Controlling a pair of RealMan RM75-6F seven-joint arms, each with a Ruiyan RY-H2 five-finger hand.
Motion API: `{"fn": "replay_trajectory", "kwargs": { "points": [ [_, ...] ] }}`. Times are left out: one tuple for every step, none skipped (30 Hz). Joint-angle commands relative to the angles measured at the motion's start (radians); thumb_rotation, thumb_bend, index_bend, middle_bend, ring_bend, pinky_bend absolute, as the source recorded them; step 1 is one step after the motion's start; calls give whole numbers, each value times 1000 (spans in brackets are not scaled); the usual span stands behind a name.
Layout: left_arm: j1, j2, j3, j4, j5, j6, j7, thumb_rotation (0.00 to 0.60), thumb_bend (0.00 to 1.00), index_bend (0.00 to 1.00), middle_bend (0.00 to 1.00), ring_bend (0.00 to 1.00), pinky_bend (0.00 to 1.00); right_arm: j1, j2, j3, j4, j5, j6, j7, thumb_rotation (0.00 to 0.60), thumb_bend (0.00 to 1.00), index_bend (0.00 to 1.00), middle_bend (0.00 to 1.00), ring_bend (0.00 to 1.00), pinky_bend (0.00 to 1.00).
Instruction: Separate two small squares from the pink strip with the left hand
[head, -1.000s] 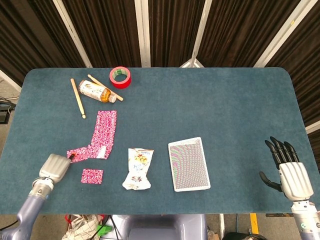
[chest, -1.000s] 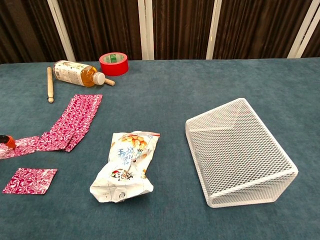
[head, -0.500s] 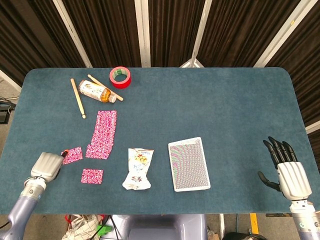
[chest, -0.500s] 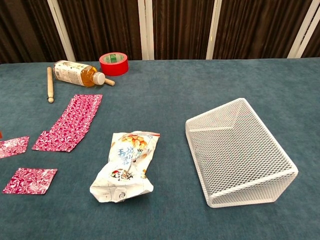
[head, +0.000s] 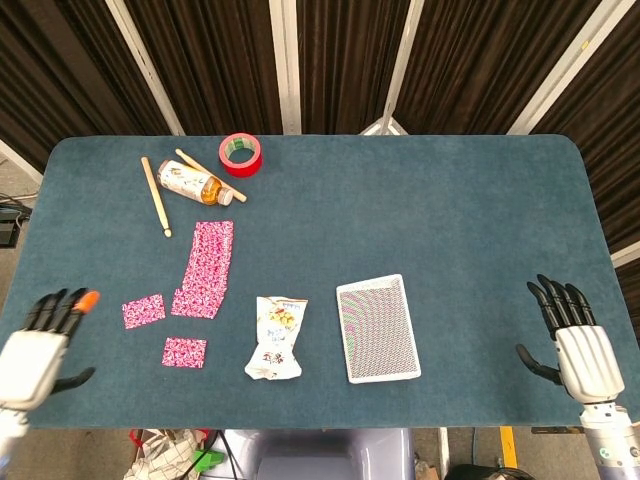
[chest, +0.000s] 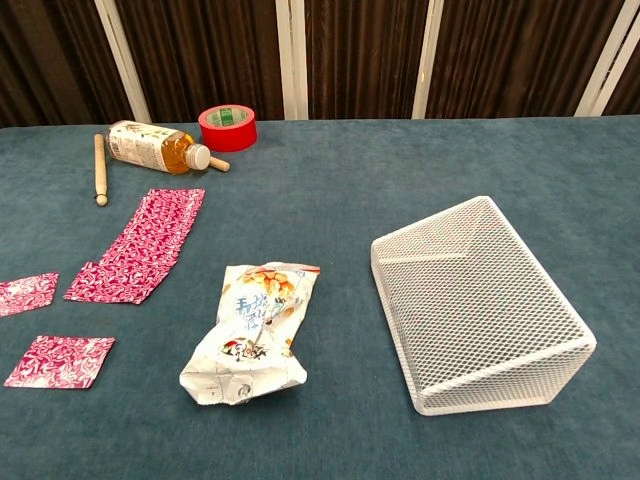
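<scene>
The pink patterned strip (head: 206, 267) (chest: 140, 246) lies flat on the blue table, left of centre. Two small pink squares lie apart from it: one (head: 143, 310) (chest: 26, 293) just to its left, the other (head: 185, 351) (chest: 61, 360) nearer the front edge. My left hand (head: 40, 340) hangs at the table's front left corner, fingers spread, holding nothing; it is away from the squares. My right hand (head: 574, 340) is at the front right, fingers apart and empty. Neither hand shows in the chest view.
A crumpled snack bag (head: 276, 338) (chest: 250, 334) lies right of the squares. A white wire basket (head: 377, 328) (chest: 480, 305) lies on its side further right. At the back left are a red tape roll (head: 240, 154), a drink bottle (head: 194, 184) and wooden sticks (head: 155, 196).
My left hand slid a square off the strip, pulled it left, let go and drew back to the table's corner with fingers spread. The right hand barely moved.
</scene>
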Motion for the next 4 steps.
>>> {"fn": "replay_trajectory", "kwargs": {
  "points": [
    [82, -12, -7, 104, 50, 92, -81, 600, 159, 99, 31, 0, 61, 1, -1, 1, 4, -4, 3, -4, 600, 310, 0, 39, 56, 61],
    [88, -15, -12, 113, 56, 97, -86, 600, 159, 99, 33, 0, 61, 0, -1, 1, 3, -4, 4, -3, 600, 310, 0, 39, 56, 61],
    [92, -16, -12, 116, 57, 95, -90, 600, 159, 99, 34, 0, 61, 0, -2, 2, 2, -3, 5, -2, 600, 311, 0, 39, 56, 61],
    [96, -14, -14, 115, 55, 86, -93, 600, 159, 99, 34, 0, 61, 2, -1, 2, 2, -3, 3, -1, 600, 311, 0, 39, 56, 61]
  ]
}}
